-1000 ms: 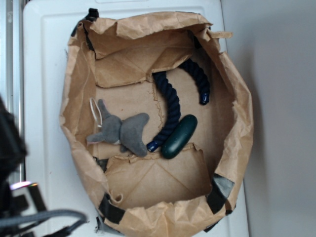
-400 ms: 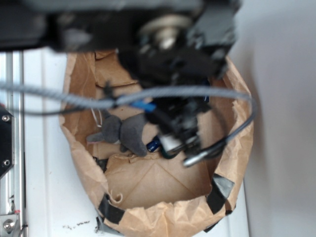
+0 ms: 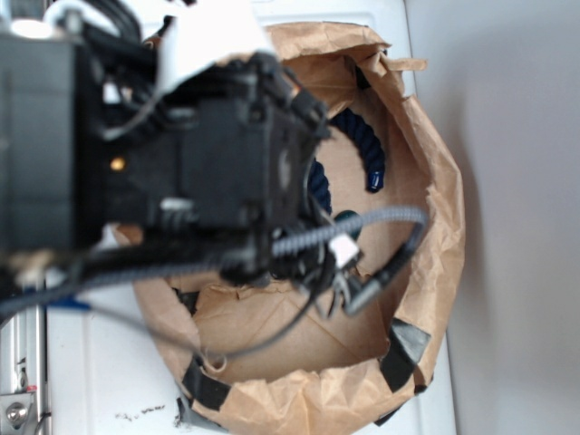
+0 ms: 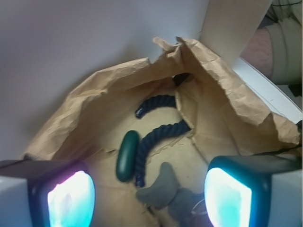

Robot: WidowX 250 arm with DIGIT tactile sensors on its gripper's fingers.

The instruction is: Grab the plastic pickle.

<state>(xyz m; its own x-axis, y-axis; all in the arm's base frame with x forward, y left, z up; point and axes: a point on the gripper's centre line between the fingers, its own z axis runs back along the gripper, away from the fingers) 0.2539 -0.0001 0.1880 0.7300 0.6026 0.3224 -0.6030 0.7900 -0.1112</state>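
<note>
Blocky black arm [image 3: 181,163], grey braided cable [image 3: 344,228] looped beneath, white cover on top, glowing cyan-and-pink finger pads [image 4: 227,198]

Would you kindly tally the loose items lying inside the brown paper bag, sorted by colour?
Dark green, 1: the glossy oblong plastic pickle.
Navy, 1: the curved twisted rope.
Grey, 1: the plush elephant.
Total: 3 items in the crumpled brown paper bag.
</note>
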